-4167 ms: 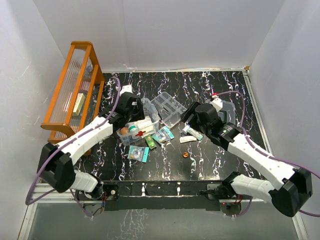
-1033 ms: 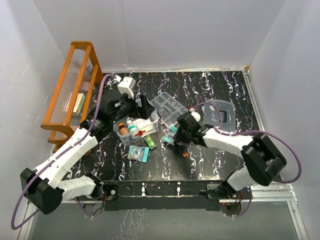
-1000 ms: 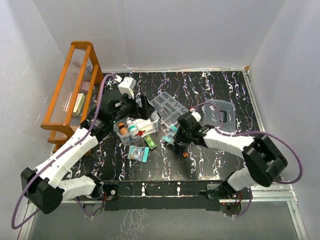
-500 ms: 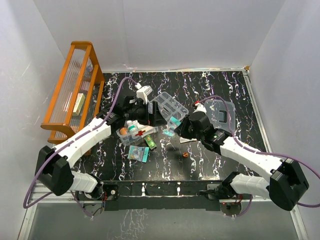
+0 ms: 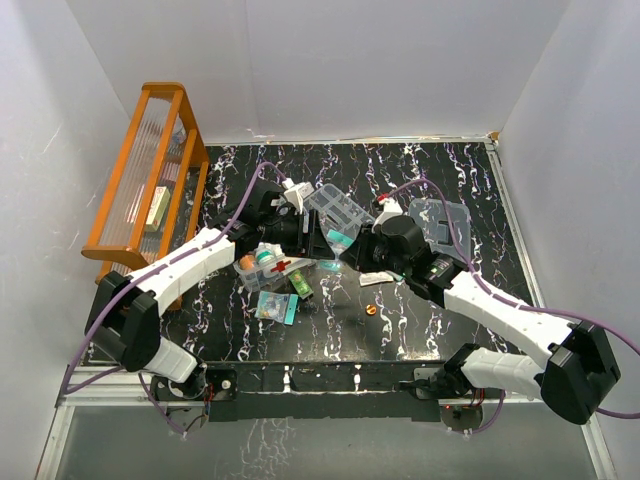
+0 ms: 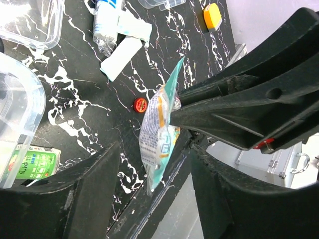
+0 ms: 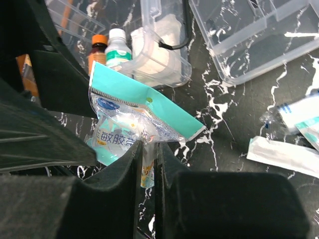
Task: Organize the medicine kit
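box (image 5: 284, 267): bottles (image 7: 118, 46) inside | right hand (image 7: 148, 150) clamped on packet (image 7: 133, 115) | left hand (image 6: 154, 150) apart around it

The right gripper (image 5: 354, 244) grips a teal packet (image 5: 340, 238) above the bench (image 5: 330, 325). The left gripper (image 5: 316, 236) faces the packet, between the clear box (image 5: 288, 267) and the divided tray (image 5: 345, 208).

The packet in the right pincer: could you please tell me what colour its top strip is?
Teal; the packet shows best in the right wrist view.
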Available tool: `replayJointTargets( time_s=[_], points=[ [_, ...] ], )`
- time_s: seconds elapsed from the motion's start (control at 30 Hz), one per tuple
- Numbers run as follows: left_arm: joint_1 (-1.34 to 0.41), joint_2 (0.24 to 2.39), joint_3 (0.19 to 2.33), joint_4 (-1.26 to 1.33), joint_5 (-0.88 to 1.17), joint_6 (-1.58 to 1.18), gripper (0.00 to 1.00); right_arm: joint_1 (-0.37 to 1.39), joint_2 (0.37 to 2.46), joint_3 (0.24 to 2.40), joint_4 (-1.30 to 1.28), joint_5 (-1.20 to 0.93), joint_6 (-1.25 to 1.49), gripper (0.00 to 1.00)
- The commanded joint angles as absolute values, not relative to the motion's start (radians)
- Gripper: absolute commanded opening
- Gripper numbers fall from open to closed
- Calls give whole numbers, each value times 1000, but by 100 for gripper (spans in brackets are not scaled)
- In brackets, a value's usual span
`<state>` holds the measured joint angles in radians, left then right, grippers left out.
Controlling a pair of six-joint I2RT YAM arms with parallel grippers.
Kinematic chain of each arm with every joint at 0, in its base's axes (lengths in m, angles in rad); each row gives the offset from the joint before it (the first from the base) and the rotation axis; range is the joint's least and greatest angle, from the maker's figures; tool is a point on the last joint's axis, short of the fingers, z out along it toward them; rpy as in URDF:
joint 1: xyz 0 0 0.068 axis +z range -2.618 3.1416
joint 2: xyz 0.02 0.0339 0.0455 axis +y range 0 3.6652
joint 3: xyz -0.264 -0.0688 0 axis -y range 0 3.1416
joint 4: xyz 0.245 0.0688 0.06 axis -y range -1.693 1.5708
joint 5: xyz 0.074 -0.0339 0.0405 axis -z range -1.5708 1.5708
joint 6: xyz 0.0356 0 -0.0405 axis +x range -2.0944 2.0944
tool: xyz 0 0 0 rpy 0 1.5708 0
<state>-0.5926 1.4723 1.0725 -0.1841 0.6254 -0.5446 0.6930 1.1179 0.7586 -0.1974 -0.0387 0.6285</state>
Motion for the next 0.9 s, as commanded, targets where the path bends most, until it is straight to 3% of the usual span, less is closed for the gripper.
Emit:
replayJointTargets(
  time_s=[0.0, 0.13, 0.27, 0.4, 0.5, 0.6, 0.87],
  points=[
    [-592, 1464, 1103, -181, 654, -570, 52, 693, 1099, 817, -101, -86, 596, 3],
    [-592, 1466, 1094, -164, 660, -574, 43, 692, 1110, 820, -88, -102, 594, 3],
    [-592, 1457, 1087, -184, 652, -553, 26, 693, 1120, 829, -87, -97, 593, 5],
    [-593, 1449, 1088, -197, 637, -528, 8, 693, 1121, 832, -90, -97, 597, 14],
    [-590, 1434, 1088, -196, 615, -520, 6, 692, 1106, 825, -104, -77, 601, 32],
    [-576, 1411, 1091, -206, 575, -518, 5, 693, 1074, 810, -112, -35, 611, 42],
    [-493, 1280, 1094, -228, 415, -561, 5, 692, 992, 799, -111, 35, 669, 47]
  ],
)
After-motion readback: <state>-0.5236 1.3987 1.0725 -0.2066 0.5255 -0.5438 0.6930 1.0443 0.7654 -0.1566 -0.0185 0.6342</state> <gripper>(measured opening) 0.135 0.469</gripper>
